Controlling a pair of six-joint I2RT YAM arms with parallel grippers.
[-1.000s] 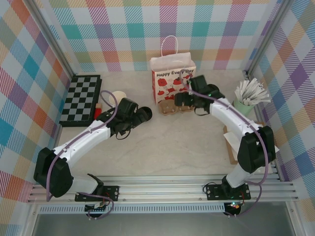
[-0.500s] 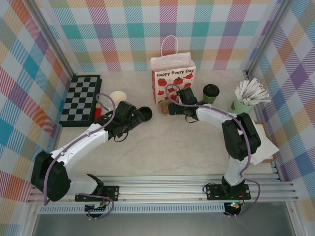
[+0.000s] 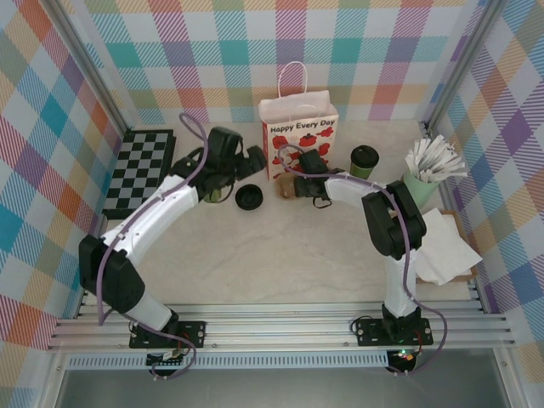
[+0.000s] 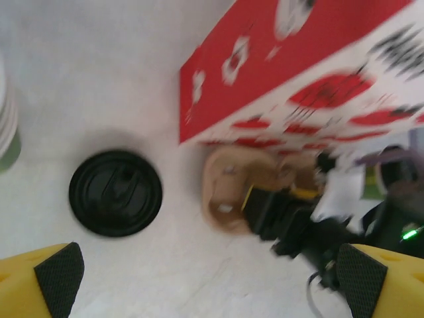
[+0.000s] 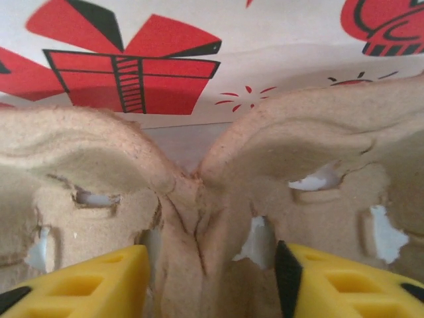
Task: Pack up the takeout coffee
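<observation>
The takeout coffee (image 3: pixel 364 160), a small cream-and-green cup with a black lid, stands upright on the table right of the printed paper bag (image 3: pixel 297 136). A brown pulp cup carrier (image 3: pixel 289 187) lies at the bag's foot. My right gripper (image 3: pixel 295 180) is at the carrier, and in the right wrist view it (image 5: pixel 212 278) is partly closed, with its yellow fingers (image 5: pixel 99 281) straddling the carrier's middle ridge (image 5: pixel 192 218). My left gripper (image 3: pixel 253 161) hangs wide open by the bag's left side, above a loose black lid (image 3: pixel 248 197) that also shows below it (image 4: pixel 116 193).
A checkerboard (image 3: pixel 140 170) lies at the back left. A stack of lidless cups (image 4: pixel 5 126) stands left of the loose lid. A mint cup of white sticks (image 3: pixel 429 166) stands at the right, with white napkins (image 3: pixel 442 246) in front of it. Plaid walls close in the table.
My left gripper rose away from the loose black lid and swung back toward the bag. My right gripper came down to the carrier, uncovering the coffee.
</observation>
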